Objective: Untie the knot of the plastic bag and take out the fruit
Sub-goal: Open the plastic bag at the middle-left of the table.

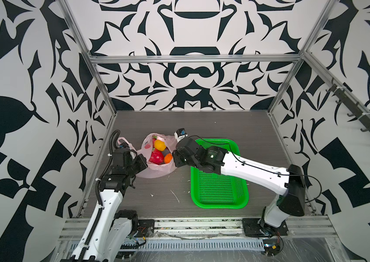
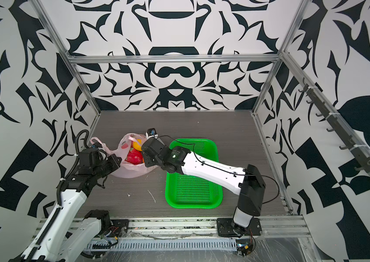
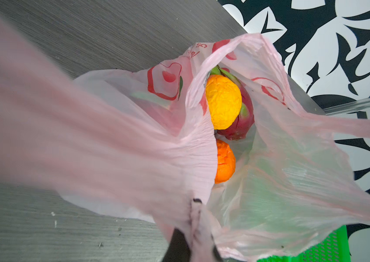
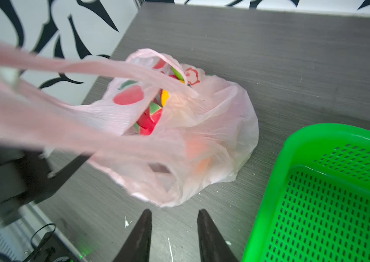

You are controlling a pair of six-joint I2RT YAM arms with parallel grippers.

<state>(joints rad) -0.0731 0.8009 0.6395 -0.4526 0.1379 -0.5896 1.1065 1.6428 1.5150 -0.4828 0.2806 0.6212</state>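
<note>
Fruit lies inside the plastic bag (image 1: 156,171), which slumps on the counter (image 1: 224,127) just beside the green basket (image 1: 220,206), a strip of bare counter between them. The bag's mouth gapes upward. The left wrist view looks into it: a yellow fruit (image 3: 223,102) rests against a magenta dragon fruit (image 3: 245,120), and an orange fruit (image 3: 224,163) sits close by, half behind a fold of pink film. In both top views a red piece (image 1: 156,156) shows too.

The left arm (image 1: 111,197) reaches in from the bag's side away from the basket. The left jaws are pressed together, pinching the film at the rim of the plastic bag. A loop handle (image 1: 122,140) drapes over that wrist.

The right arm (image 1: 254,170) crosses above the basket. The right jaws are spread, fingertips (image 4: 143,236) apart with nothing between them, near the bag's edge but not touching it.
</note>
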